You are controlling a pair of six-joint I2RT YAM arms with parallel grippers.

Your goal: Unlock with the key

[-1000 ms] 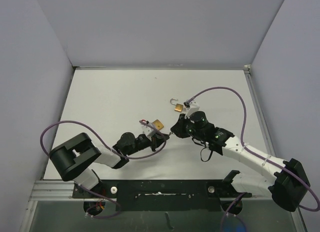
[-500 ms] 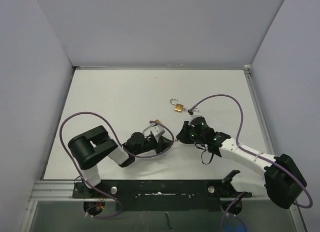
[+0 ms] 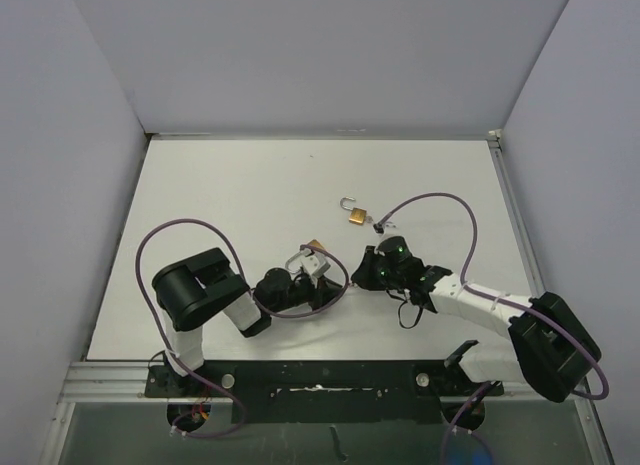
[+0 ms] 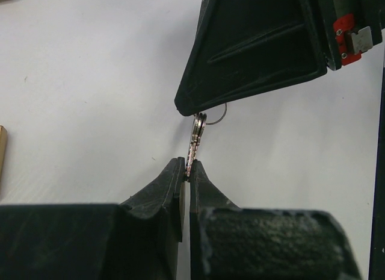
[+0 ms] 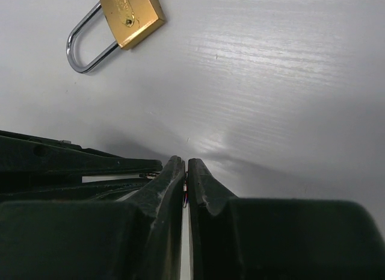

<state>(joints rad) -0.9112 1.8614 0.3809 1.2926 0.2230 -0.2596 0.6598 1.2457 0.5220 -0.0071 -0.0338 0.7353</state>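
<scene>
A small silver key (image 4: 194,144) is held edge-on between both grippers. My left gripper (image 4: 187,170) is shut on its blade tip. My right gripper (image 5: 186,165) is shut on its head, and the key ring (image 4: 220,115) pokes out beside the right fingers (image 4: 252,57). In the top view the two grippers meet tip to tip, left (image 3: 328,282) and right (image 3: 358,268). A brass padlock (image 3: 355,214) with a silver shackle lies on the table behind the right gripper. A brass padlock also shows in the right wrist view (image 5: 129,10), apart from the fingers.
A second brass piece (image 3: 316,246) lies just behind the left wrist, partly hidden. Purple cables (image 3: 440,200) loop over both arms. The white table (image 3: 230,195) is walled at the back and both sides.
The left arm has folded in towards the middle, its elbow swinging right. The right gripper has shifted slightly down and right. Both gripper tips stay together at the key.
</scene>
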